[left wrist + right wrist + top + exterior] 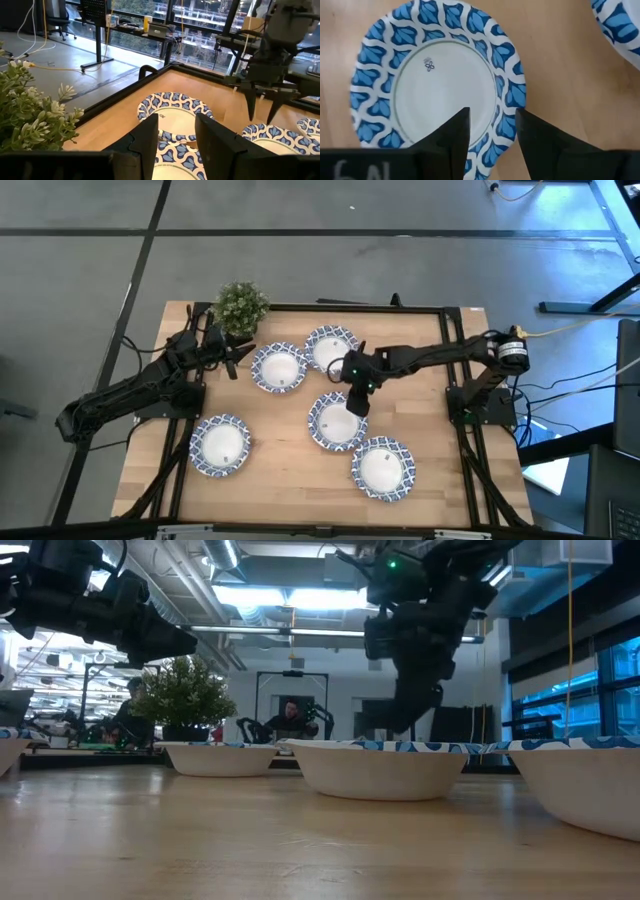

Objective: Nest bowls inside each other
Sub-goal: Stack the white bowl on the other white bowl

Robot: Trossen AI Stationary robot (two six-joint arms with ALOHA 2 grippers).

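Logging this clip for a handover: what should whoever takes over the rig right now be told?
Right gripper: open, above the rim of the centre bowl, holding nothing.
Left gripper: open, empty, by the plant, next to the back-left bowl.
Other bowls: back, front-left, front-right.
Done: nothing visibly; the five bowls in view lie apart on the table, though the top view cannot rule out one already being a stack.
Left: pick up and nest them all, probably starting with the centre bowl.
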